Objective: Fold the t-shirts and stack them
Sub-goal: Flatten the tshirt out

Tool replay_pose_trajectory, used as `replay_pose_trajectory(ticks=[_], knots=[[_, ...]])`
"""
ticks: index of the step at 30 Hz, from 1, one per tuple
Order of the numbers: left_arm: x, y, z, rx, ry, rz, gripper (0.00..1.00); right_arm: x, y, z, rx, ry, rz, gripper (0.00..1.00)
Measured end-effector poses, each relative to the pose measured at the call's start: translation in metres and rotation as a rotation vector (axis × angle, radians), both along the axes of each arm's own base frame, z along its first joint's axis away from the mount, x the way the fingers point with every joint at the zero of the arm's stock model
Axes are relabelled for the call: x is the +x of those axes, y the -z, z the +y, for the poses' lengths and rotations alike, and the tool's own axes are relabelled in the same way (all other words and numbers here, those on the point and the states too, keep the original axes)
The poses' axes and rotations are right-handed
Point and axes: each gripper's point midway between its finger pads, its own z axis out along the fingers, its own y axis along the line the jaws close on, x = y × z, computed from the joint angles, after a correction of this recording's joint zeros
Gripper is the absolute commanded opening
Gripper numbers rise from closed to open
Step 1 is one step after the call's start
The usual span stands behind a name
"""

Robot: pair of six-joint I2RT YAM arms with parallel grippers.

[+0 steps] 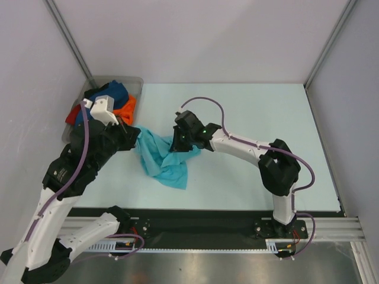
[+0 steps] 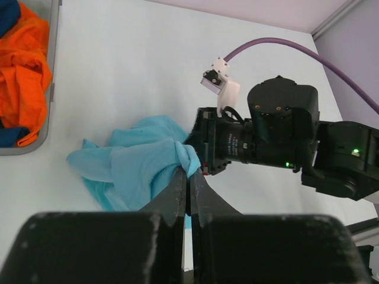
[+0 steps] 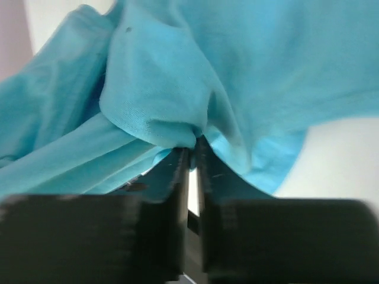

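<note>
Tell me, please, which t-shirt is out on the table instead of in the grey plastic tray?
The crumpled turquoise cloth t-shirt; the orange shirt, dark blue shirt and red shirt are heaped in the tray.

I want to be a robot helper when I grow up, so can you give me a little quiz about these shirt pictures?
1. True or false: the turquoise t-shirt lies inside the grey tray.
2. Which grippers pinch the turquoise t-shirt? A) only the left gripper B) only the right gripper C) both
3. Fill in: the orange t-shirt lies in the grey ____.

Key: 1 false, it is on the table, partly lifted. 2 C. 3 tray.
</note>
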Motion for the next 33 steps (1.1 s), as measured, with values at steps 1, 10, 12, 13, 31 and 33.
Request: replay_pose_trajectory(ticks=[1, 10, 12, 13, 31, 33], knots=[[-0.001, 0.001, 0.002, 0.005, -0.004, 0.003, 0.0, 0.001, 0.003, -0.005, -0.028, 0.008, 0.0, 0.0], [-0.001, 0.004, 0.031, 0.143, -0.093, -0.006, 0.0, 0.03, -0.034, -0.072, -0.274, -0.023, -0.164, 0.0], [0.005, -0.007, 0.037, 0.174, -0.123, -0.027, 0.0, 0.052, -0.076, -0.096, -0.261, 0.007, -0.227, 0.0], [0.009, -0.015, 0.038, 0.184, -0.139, -0.041, 0.0, 0.065, -0.097, -0.108, -0.241, 0.033, -0.261, 0.0], [0.053, -0.19, 0.045, 0.166, -0.271, -0.497, 0.0, 0.134, -0.345, -0.28, 0.173, 0.4, -0.631, 0.0], [0.045, -0.164, 0.048, 0.182, -0.254, -0.475, 0.0, 0.123, -0.325, -0.297, 0.154, 0.456, -0.539, 0.0]])
